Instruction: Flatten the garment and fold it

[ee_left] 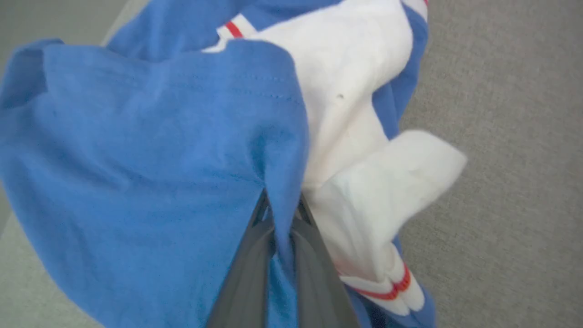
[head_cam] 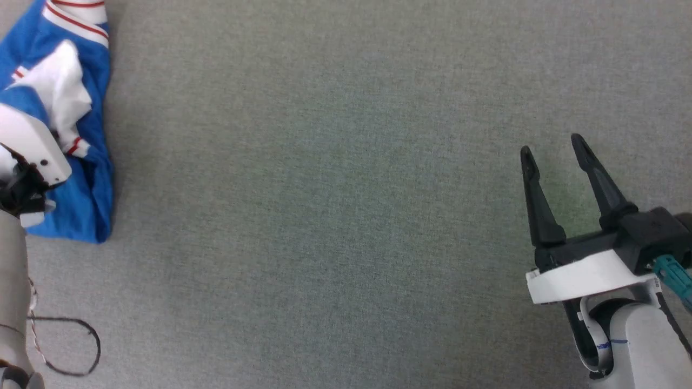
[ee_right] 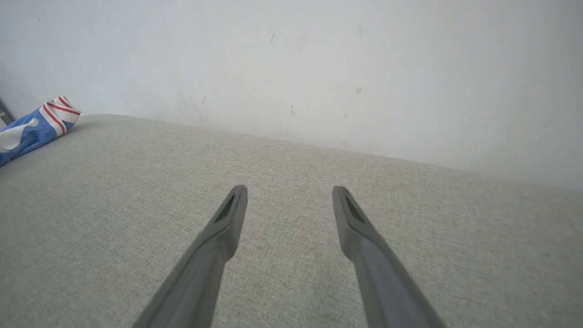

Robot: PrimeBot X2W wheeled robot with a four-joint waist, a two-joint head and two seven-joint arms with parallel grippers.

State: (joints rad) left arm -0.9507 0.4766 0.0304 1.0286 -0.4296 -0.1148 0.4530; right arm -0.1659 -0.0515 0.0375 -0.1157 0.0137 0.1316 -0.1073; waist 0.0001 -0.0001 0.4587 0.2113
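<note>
Upper left, left gripper clamps the bunched jersey, starting flattening; right gripper gapes empty; next, probably drag it centreward.

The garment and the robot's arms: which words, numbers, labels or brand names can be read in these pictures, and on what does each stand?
No text can be read in any view.
garment: crumpled; blue cloth, white sleeves and red-striped bands show, but no lettering or number faces a camera.
blue mark on a white strap beside the right forearm: too small to read.
</note>
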